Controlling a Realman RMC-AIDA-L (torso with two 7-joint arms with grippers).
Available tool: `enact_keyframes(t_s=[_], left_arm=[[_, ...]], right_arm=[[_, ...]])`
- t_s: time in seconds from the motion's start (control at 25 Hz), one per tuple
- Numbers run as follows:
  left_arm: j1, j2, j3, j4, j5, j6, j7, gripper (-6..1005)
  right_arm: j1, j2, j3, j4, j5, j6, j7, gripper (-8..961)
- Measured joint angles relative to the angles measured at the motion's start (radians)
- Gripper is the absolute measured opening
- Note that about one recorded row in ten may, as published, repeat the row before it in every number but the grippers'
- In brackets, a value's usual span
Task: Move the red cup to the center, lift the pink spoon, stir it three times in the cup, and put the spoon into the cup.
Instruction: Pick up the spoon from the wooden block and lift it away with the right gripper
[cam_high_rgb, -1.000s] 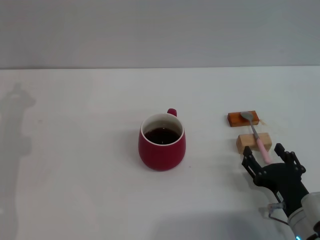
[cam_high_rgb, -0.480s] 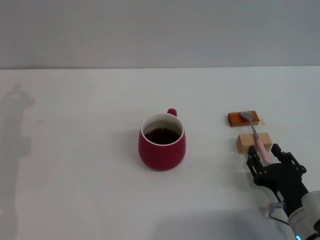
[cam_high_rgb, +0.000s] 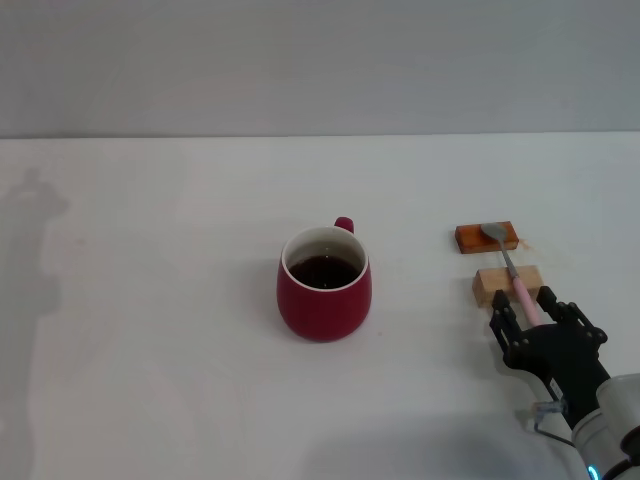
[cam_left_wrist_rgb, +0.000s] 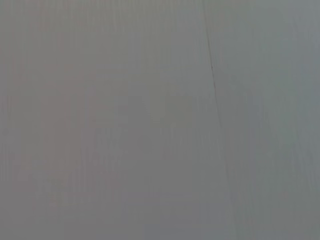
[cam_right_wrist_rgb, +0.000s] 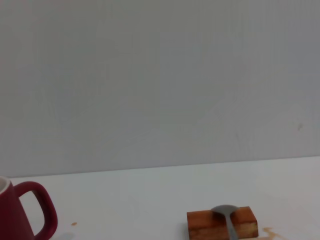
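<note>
Liquid, dark, is sitting inside the red cup, which is standing upright near the middle of the desk, handle pointing toward the far edge. Toward the right edge, the pink spoon is lying across two wooden blocks, bowl on the farther one. At the near right corner, the right gripper is closing around the spoon's pink handle end.
</note>
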Motion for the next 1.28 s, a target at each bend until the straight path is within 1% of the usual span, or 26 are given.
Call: enact_keyframes(t_s=[0.28,0.48,0.68,0.8,1.28], left_arm=[[-0.002,0.000,0.000,0.000,0.000,0.000,0.000,-2],[-0.003,0.000,0.000,0.000,0.000,-0.001,0.000,-2],[-0.003,0.001,0.000,0.000,0.000,-0.002,0.000,-2],[-0.002,0.001,0.000,0.000,0.000,-0.002,0.000,-2],[0.005,0.001,0.000,0.000,0.000,-0.002,0.000,-2]], right_arm=[[0.001,-0.001,0.000,-0.001,0.000,0.000,0.000,542],[0.004,-0.001,0.005,-0.009,0.000,0.001,0.000,415],[0.007,0.002,0.006,-0.010,0.000,0.002,0.000,421],[0.009,0.002,0.005,-0.010,0.000,0.004,0.000,376],[0.010,0.002,0.002,-0.010,0.000,0.012,0.000,360]])
